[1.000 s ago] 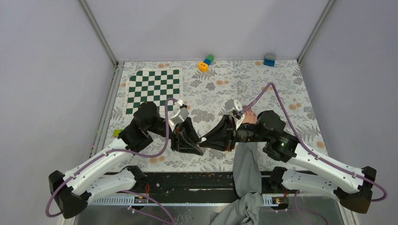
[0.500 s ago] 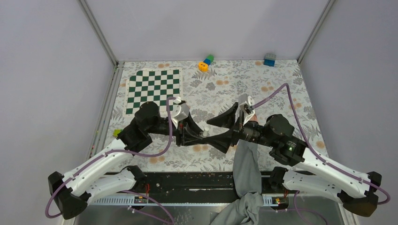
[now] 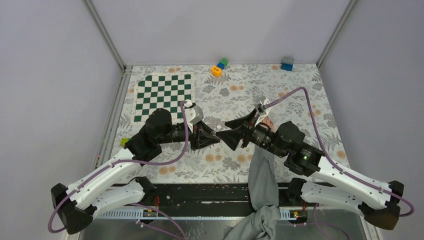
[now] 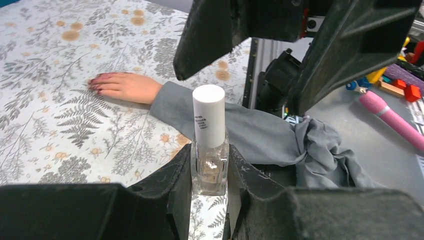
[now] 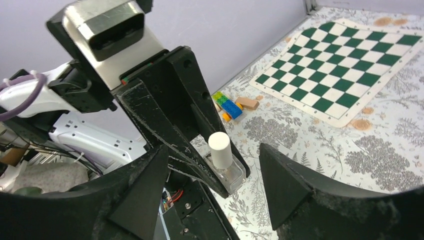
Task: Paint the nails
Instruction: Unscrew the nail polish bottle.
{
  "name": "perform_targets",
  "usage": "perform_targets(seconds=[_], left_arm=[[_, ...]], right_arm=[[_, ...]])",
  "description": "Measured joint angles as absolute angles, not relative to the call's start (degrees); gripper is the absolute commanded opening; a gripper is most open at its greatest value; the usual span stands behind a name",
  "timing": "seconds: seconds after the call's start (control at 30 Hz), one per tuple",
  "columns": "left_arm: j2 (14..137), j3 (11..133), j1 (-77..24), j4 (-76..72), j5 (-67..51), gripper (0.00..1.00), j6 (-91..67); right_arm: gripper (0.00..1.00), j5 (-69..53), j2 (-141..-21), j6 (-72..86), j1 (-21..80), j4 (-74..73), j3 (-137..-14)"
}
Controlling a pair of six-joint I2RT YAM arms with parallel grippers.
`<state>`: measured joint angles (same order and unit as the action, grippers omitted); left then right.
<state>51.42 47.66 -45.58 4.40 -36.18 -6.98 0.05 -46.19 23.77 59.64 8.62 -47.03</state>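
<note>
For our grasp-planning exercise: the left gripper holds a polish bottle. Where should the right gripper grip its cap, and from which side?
Likely the white cap, round sides, approached level from the side, opposite the left gripper: it stands clear above the glass body clamped in the left gripper.

Right claw's [image 5: 212, 152] spread fingers [image 5: 285, 185] flank the bottle [image 5: 226, 167], clear gaps either side.

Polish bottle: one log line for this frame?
left gripper: shut on polish bottle, cap on | right gripper: open, facing cap | hand: flat on table, nails dark red
</note>
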Motion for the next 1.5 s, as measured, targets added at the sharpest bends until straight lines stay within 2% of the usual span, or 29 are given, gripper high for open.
perform_targets(seconds=[0.33, 1.2, 1.3, 1.43, 1.5], left_arm=[[52.14, 47.66, -45.58, 7.46, -28.08, 0.0, -6.83], [52.62, 47.66, -45.58, 8.71, -24.82, 0.0, -6.81], [52.64, 47.79, -45.58, 9.26, -24.82, 0.0, -6.79], [52.88, 48.03, -45.5, 9.87, -24.75, 0.0, -6.76], [52.88, 48.05, -45.39, 10.22, -24.71, 0.0, -6.94]], right_arm=[[0.53, 5.61, -51.31, 31.99, 59.64, 6.48, -47.44], [0.4, 9.61, -57.69, 35.51, 59.64, 6.46, -49.93], [0.3, 9.63, -58.04, 35.59, 59.64, 6.48, -49.98], [0.01, 10.09, -58.04, 34.96, 59.79, 6.02, -50.09], [0.0, 10.52, -58.08, 34.59, 59.79, 5.65, -50.09]])
